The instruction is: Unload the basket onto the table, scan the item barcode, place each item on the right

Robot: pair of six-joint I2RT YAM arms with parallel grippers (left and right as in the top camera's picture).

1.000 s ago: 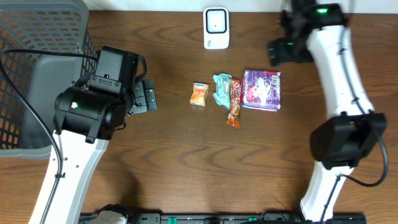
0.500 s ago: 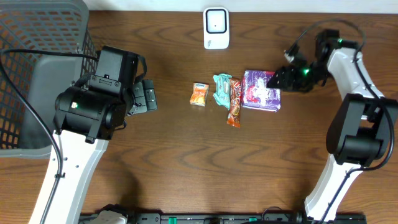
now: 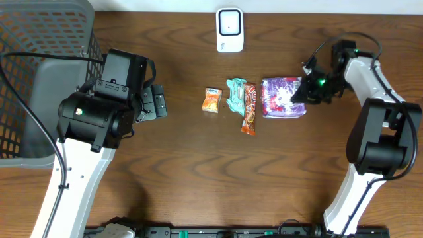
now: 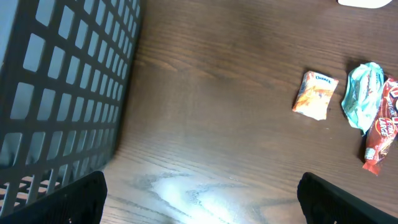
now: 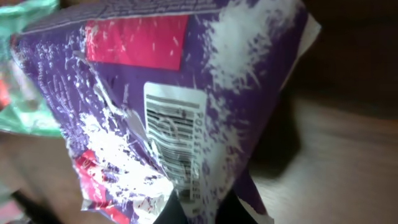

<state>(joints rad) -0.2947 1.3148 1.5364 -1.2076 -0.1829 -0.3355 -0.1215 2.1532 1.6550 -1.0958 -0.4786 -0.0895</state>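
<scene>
Most of the frame is filled by a purple packet (image 5: 124,93), seen very close and tilted, its foil creased and streaked with white. A red panel (image 5: 137,37) is printed near its upper edge, and a white label with a barcode (image 5: 174,137) is carried at its middle, the bars running crosswise over the packet. The packet's lower edge is pinched between the two dark fingers (image 5: 173,213) of the right end effector (image 5: 199,211) at the bottom of the frame. A green wrapper (image 5: 28,115) is seen past the packet's left side. The brown wooden bench (image 5: 336,143) is shown blurred on the right, with the packet's shadow cast on it.
</scene>
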